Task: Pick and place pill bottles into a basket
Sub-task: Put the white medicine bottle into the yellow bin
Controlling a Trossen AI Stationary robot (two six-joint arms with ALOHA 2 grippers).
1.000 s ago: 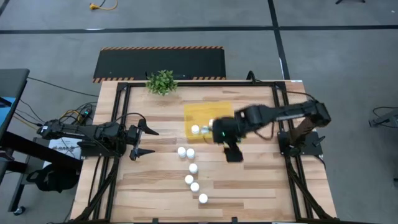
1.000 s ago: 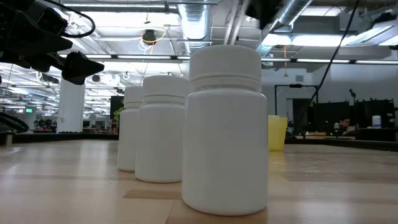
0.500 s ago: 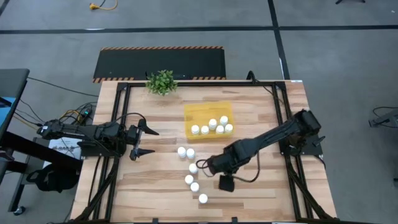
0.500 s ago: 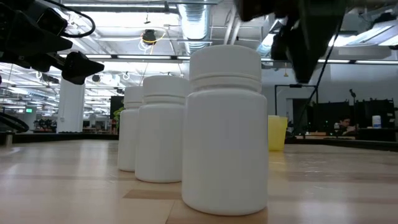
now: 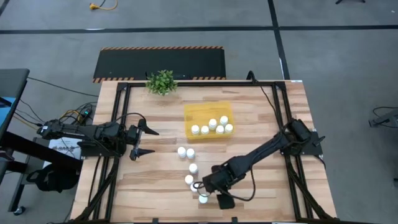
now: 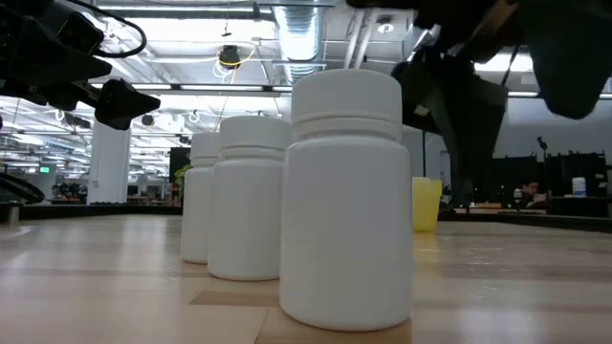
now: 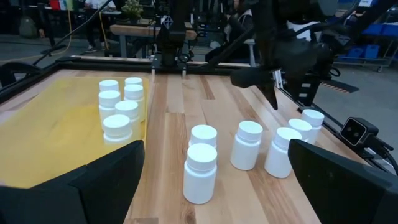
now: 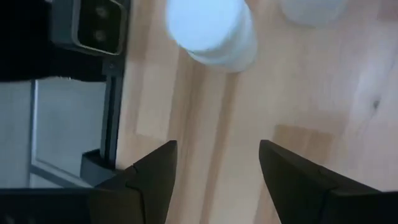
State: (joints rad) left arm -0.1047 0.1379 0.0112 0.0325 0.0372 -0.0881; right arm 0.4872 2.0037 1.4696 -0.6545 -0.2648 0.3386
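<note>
Several white pill bottles stand upright in the yellow basket (image 5: 198,114). Several more stand in a bent row on the wooden table, from a far bottle (image 5: 181,150) to the nearest bottle (image 5: 203,200). My right gripper (image 5: 201,190) hangs open above the near end of that row, pointing steeply down. In the right wrist view a bottle's cap (image 8: 213,25) lies ahead of the open fingers (image 8: 155,177), untouched. My left gripper (image 5: 147,140) waits open and level at the table's left, facing the row.
A small green potted plant (image 5: 161,81) stands at the far edge, left of the basket. Black frame rails run along the table's left and right sides. A small camera block (image 5: 225,201) sits by the near edge beside my right gripper. Bare wood lies right of the row.
My right gripper has swung from over the basket toward the table's near edge and come down, tipping more steeply downward, to above the near end of the bottle row. The bottles have stayed where they were.
</note>
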